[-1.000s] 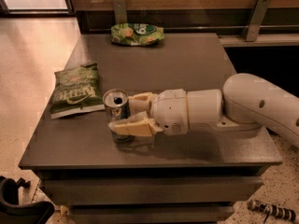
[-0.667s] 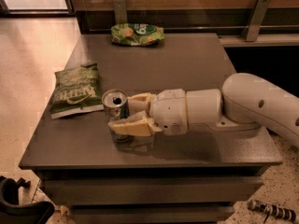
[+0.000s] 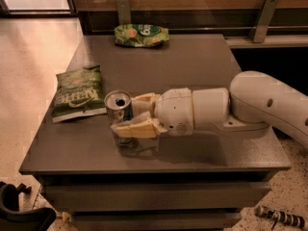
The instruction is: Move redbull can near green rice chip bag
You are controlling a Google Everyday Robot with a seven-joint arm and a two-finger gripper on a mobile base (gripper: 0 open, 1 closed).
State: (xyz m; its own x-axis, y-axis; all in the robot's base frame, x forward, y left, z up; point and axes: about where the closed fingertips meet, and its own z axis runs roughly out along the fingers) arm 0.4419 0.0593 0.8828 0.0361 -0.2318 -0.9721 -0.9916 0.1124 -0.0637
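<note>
We see a grey table (image 3: 202, 66) filling most of the view, w/ pale floor to the left. The white arm (image 3: 269, 105) comes in from the right side and lies low over the tabletop, reaching toward the left. A darker green flat bag (image 3: 78, 93) w/ big white lettering lies near the left edge, approx. mid-depth. The green rice chip bag (image 3: 141, 34), lighter and glossy, lies at the far edge of the table, near the back wall.

The gripper (image 3: 126, 115) sits front-left of centre, clasped round the redbull can (image 3: 118, 107): one of its tan fingers (image 3: 137, 128) crosses the can's near side, the other presses on the far-right side. The can stands upright on the table, silver top up w/ the opening visible, just beside the dark bag's right edge. We note the can is well apart from the green rice chip bag, w/ bare tabletop between them.
</note>
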